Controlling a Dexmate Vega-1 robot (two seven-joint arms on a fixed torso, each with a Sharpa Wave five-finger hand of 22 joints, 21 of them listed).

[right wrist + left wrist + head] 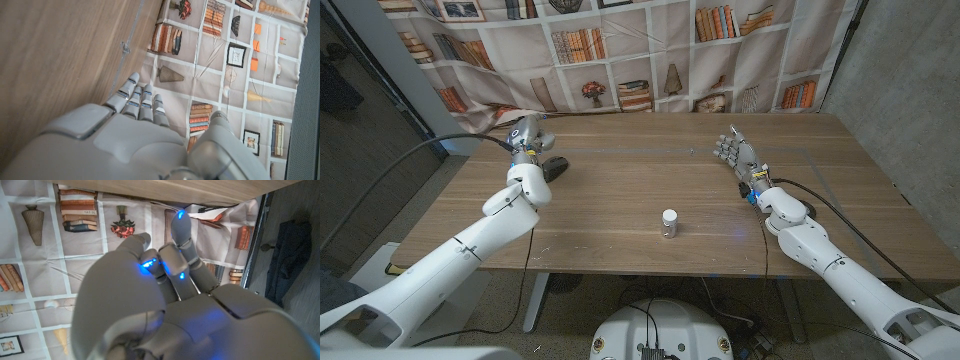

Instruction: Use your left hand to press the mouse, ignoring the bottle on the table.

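Observation:
The black mouse [555,167] lies on the wooden table [640,190] at the left. My left hand [527,133] is raised just behind and to the left of it, and its wrist passes beside the mouse. I see no contact between hand and mouse. In the left wrist view that hand [165,280] holds nothing; its fingers [180,227] are curled closed and point at the bookshelf backdrop. My right hand [735,152] stands at the right of the table with its fingers apart and nothing in it. The right wrist view shows the same hand [125,125] beside the tabletop.
A small clear bottle [669,222] with a white cap stands upright near the table's front middle, well apart from both hands. A printed bookshelf backdrop [620,50] hangs behind the far edge. Cables trail from both arms.

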